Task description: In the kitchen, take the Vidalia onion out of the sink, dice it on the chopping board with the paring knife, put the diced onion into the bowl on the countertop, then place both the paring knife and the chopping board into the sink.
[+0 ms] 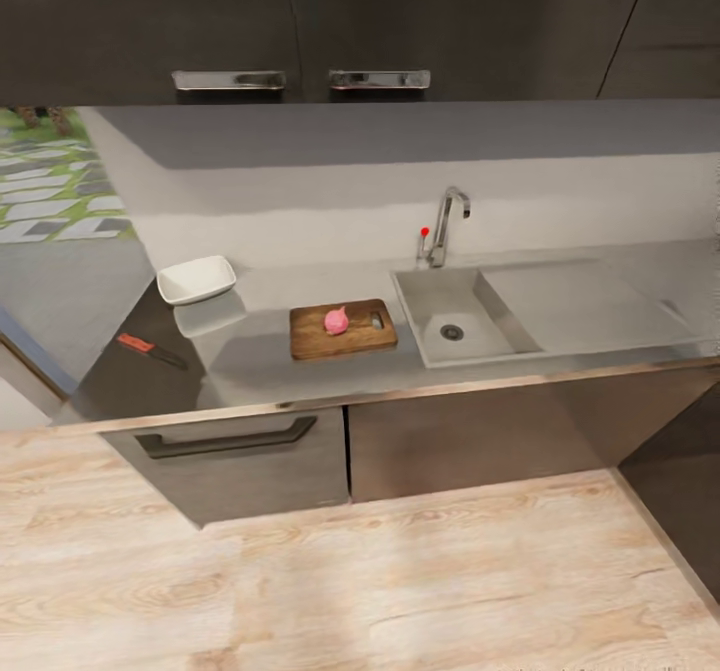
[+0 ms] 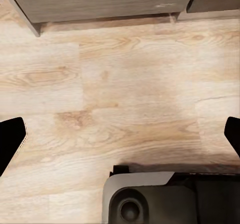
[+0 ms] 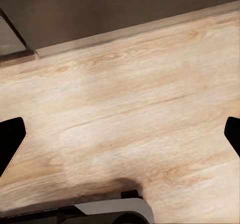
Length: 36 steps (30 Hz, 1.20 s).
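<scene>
Vidalia onion (image 1: 336, 321) resting whole on the chopping board (image 1: 342, 329) beside the sink (image 1: 462, 313), paring knife (image 1: 151, 350) well apart near the counter (image 1: 280, 361) edge; both hands (image 2: 120, 134) (image 3: 120, 134) spread wide above the floor; reaching could nudge the knife off.

Pale wood-plank flooring (image 1: 380, 581) ran in front of dark base cabinets (image 1: 470, 441), one of them fitted with a long dark handle (image 1: 225, 438). Above the light grey wall (image 1: 330, 191), dark upper cabinets (image 1: 300, 11) carried two chrome bar handles (image 1: 228, 79). At the far left, a green and pale paved patch (image 1: 50, 176) showed beyond the kitchen, and soft shadows lay across the floor.
</scene>
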Motion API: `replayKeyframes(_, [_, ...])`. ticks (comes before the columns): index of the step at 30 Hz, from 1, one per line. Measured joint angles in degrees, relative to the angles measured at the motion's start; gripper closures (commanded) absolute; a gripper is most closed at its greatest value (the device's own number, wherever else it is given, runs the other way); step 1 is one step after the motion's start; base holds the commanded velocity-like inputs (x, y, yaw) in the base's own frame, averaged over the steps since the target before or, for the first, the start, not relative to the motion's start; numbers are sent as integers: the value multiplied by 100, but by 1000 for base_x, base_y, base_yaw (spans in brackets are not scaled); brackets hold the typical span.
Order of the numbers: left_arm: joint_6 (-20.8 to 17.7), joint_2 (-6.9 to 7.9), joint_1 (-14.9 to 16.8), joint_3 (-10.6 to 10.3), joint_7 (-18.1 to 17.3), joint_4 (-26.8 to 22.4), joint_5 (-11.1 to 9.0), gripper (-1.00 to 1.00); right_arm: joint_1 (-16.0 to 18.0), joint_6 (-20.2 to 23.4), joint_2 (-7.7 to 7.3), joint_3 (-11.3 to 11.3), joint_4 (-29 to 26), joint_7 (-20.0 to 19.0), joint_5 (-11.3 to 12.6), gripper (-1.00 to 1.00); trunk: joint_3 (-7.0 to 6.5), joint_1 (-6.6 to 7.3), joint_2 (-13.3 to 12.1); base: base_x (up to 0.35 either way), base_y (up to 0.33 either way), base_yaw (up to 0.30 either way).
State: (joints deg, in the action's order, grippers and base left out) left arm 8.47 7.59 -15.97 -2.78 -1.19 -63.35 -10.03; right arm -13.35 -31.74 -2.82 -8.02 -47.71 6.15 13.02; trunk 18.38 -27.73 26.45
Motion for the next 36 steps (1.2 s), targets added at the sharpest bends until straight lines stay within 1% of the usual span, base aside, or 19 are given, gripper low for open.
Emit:
replayKeyframes(28, [9, 0, 0, 0, 0, 43, 0, -100, 0, 8, 0, 0, 18, 0, -1, -100, -237, 0, 0, 0, 316, -182])
replayKeyframes(36, [9, -2, -1, -6, 0, 43, 0, -100, 0, 8, 0, 0, 18, 0, 0, -100, -304, -1, -1, -49, 316, -182])
